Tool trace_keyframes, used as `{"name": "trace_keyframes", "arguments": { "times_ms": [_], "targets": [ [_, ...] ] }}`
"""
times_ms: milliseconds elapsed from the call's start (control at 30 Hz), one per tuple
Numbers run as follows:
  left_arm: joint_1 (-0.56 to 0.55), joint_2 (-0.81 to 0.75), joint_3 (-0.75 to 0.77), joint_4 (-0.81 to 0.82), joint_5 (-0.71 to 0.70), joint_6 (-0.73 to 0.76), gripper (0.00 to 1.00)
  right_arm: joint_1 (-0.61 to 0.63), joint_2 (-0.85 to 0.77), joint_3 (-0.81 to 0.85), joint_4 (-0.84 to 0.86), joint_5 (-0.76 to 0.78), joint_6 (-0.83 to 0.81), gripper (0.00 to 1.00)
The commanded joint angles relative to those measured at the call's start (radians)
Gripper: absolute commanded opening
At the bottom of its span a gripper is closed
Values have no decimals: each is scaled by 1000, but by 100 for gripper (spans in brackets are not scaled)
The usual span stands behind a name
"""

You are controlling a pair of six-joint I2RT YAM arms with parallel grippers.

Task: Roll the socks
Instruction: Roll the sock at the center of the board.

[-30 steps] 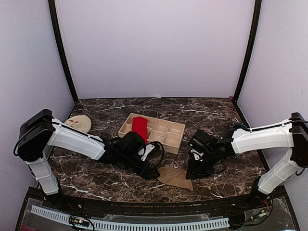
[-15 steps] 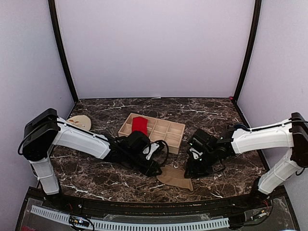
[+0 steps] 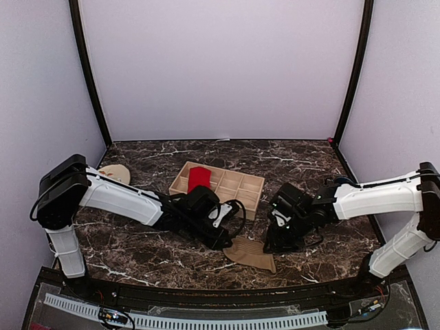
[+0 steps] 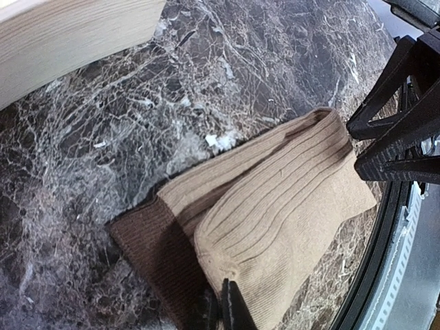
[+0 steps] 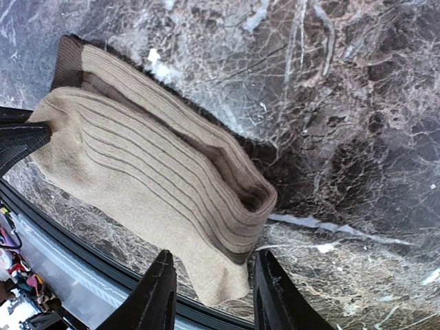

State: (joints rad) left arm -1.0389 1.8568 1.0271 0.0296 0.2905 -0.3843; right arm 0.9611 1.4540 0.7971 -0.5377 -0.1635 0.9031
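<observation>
Folded sock (image 3: pixel 251 254) on table (image 3: pixel 137 254) between left tool (image 3: pixel 225 244) and right tool (image 3: pixel 269 245), tray (image 3: pixel 237 189) behind, other sock (image 3: pixel 199 177) inside

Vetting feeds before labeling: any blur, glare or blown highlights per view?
Top external: even soft light, sharp, no hard shadows on the marble table. Left wrist: tan sock ribs crisp; wooden tray edge washed out at the corner. Right wrist: sock sharp, no motion blur, mild glare on the pale marble veins.

A light wooden tray (image 3: pixel 242 189) with open compartments stands on the dark marbled bench (image 3: pixel 295 159), beyond the left jaws and the right jaws, and nearer to the left ones. A round beige disc (image 3: pixel 117 174) lies well apart to the left of the left jaws, only partly in view.
</observation>
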Motion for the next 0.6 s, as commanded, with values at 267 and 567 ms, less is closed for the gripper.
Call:
{"name": "trace_keyframes", "arguments": {
  "times_ms": [267,567],
  "targets": [
    [-10,-51,68,-100,11,16,4,-4,-75,-53,30,26,52,37],
    [-10,-43,107,-104,9,22,4,4,-58,-48,31,47,64,39]
  ]
}}
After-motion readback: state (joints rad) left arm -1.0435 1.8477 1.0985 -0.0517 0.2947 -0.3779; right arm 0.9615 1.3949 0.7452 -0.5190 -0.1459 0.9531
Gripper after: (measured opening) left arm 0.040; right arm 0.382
